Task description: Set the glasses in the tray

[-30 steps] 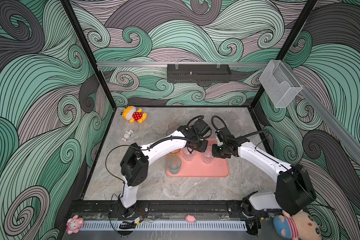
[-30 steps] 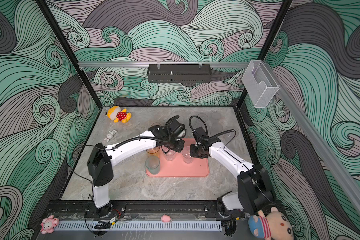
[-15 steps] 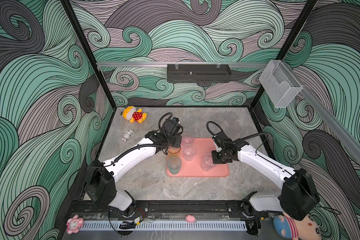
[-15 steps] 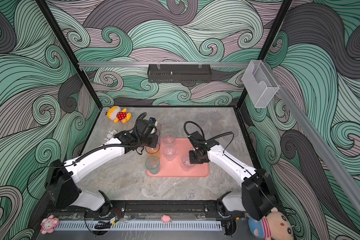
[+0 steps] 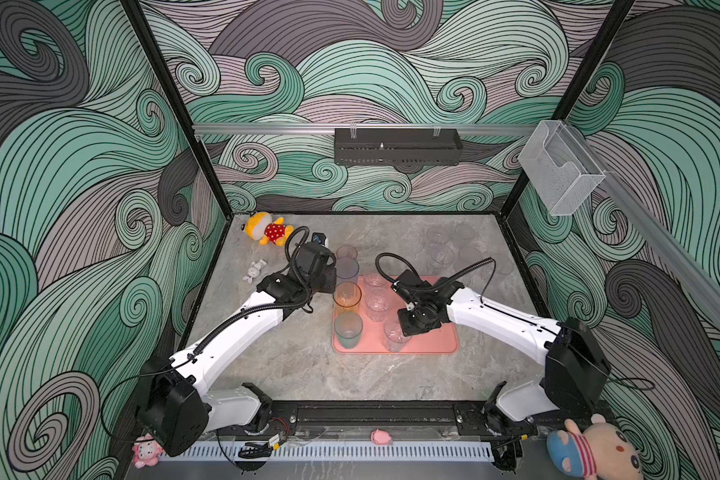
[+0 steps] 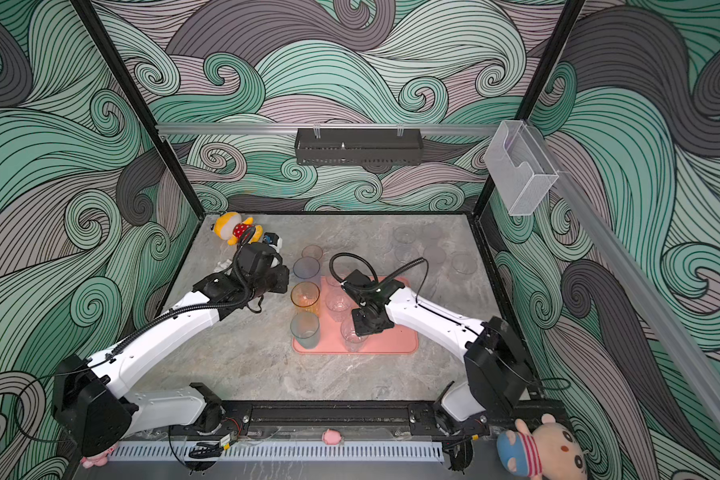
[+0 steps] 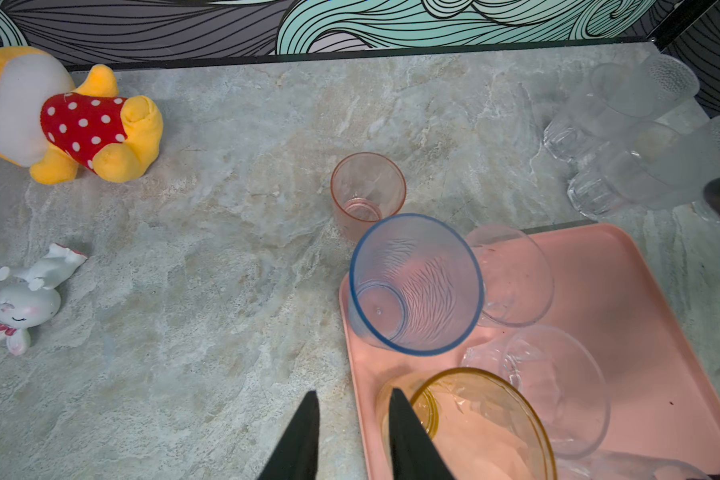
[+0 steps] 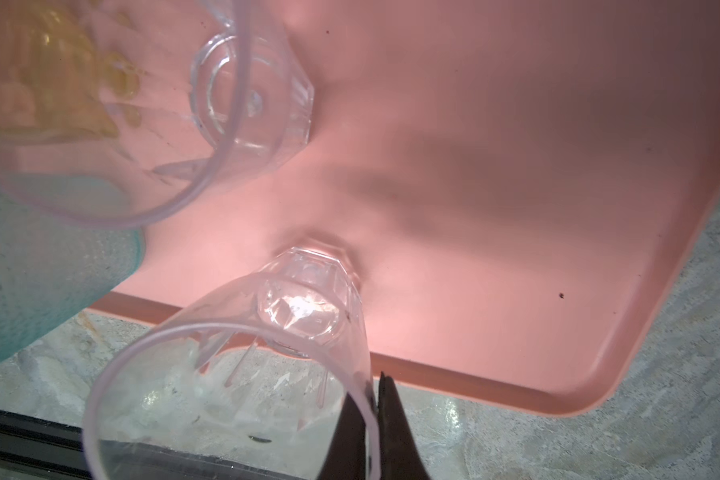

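The salmon-pink tray (image 5: pixel 437 336) (image 6: pixel 395 341) lies mid-table. On its left side stand a blue-grey glass (image 5: pixel 347 268) (image 7: pixel 416 282), an orange glass (image 5: pixel 347 296) (image 7: pixel 474 424) and a teal glass (image 5: pixel 348 328) (image 8: pixel 38 270), with two clear glasses (image 5: pixel 377 305) beside them. My right gripper (image 5: pixel 405 332) (image 8: pixel 375 386) is shut on the rim of a clear glass (image 5: pixel 395 338) (image 8: pixel 300 307), whose base rests near the tray's front edge. My left gripper (image 5: pixel 332 286) (image 7: pixel 352 401) is open just left of the orange glass, over the tray's rim. A pink glass (image 5: pixel 346 252) (image 7: pixel 366 191) stands on the table behind the tray.
Several clear glasses (image 5: pixel 441 253) (image 7: pixel 624 137) cluster on the table at the back right. A yellow plush toy (image 5: pixel 267 228) and a small white bunny figure (image 5: pixel 254 270) lie at the back left. A clear box (image 5: pixel 560 174) hangs on the right wall.
My left arm has drawn back left from over the tray to its left edge. My right gripper has closed on the clear glass and moved it toward the tray's front.
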`<state>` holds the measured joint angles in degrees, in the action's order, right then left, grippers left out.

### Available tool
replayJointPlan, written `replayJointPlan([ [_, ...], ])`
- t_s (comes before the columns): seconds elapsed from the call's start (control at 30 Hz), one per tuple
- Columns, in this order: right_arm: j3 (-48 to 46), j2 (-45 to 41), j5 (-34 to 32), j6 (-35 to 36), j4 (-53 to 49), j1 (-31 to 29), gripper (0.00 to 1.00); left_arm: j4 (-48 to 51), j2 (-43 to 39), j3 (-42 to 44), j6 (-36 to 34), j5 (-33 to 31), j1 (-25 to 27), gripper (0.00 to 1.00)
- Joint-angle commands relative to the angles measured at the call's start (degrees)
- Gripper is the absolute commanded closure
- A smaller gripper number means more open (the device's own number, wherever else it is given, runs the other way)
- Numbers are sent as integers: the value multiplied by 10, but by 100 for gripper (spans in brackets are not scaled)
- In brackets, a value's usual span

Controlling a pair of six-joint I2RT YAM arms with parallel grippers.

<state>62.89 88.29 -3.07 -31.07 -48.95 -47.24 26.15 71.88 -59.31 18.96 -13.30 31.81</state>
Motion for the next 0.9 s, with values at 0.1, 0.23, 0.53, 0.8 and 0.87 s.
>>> replayJointPlan([
  [0.1, 48, 50, -25, -30, 5, -37, 95, -18, -17, 7, -2, 9, -17, 68],
  [0.23, 64, 70, -17, -35, 13, -42, 95, -22, -11, 8, -1, 14, -22, 68],
  [0.53, 85, 72, 3, -13, -6, -40, 76, -18, -12, 5, 1, 23, -41, 68],
  [0.8, 180, 1, 9, 68, -70, 40, 50, 2, 4, -49, 36, -6, -78, 48],
  [0.87, 192, 0, 14, 85, -69, 98, 49, 1, 19, -77, 40, -5, -79, 45],
])
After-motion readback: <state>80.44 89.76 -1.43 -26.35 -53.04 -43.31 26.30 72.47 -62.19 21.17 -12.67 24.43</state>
